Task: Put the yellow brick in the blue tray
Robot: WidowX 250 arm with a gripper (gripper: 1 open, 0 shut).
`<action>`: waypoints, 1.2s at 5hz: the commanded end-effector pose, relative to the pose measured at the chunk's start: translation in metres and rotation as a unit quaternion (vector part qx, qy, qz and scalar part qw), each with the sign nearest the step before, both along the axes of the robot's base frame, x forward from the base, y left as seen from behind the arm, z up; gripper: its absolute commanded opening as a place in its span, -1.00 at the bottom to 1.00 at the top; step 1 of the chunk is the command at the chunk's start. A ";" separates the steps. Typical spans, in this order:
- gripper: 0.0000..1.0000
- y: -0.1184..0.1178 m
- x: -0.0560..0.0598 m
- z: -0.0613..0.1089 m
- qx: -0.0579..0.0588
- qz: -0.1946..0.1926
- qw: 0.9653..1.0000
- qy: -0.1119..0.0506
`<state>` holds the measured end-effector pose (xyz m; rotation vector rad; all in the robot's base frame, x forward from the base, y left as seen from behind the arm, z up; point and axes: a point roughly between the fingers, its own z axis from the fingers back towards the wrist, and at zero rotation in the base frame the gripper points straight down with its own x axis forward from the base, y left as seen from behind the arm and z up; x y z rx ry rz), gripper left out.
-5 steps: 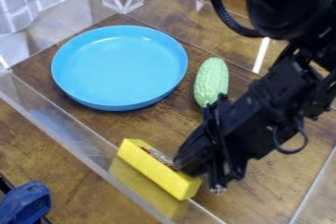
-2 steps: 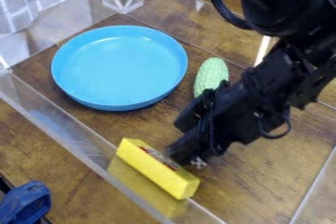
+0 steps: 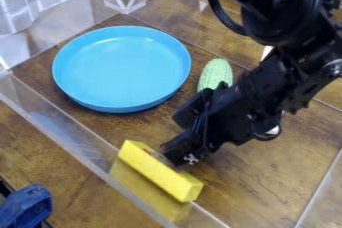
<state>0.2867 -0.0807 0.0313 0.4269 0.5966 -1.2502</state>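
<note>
Blue tray [image 3: 122, 68]: beyond the gripper, toward the upper left; nothing in it, its bare floor showing
Yellow brick [image 3: 160, 172]: outside the tray, just beside the gripper's fingertips, on the lower-left side, tilted against the clear wall [image 3: 67, 129]
Gripper [image 3: 182, 144]: fingers spread wide, holding nothing
Green gourd [image 3: 215, 75]: outside the tray, behind the gripper, partly hidden by it

Label on the yellow brick's [image 3: 160, 172] broad face too small to read.
</note>
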 end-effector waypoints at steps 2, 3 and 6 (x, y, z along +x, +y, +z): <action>1.00 0.021 0.004 0.009 0.003 0.000 1.000 -0.013; 1.00 0.033 0.003 0.008 0.010 0.049 0.999 -0.009; 1.00 0.072 -0.003 0.018 0.035 -0.049 0.998 -0.007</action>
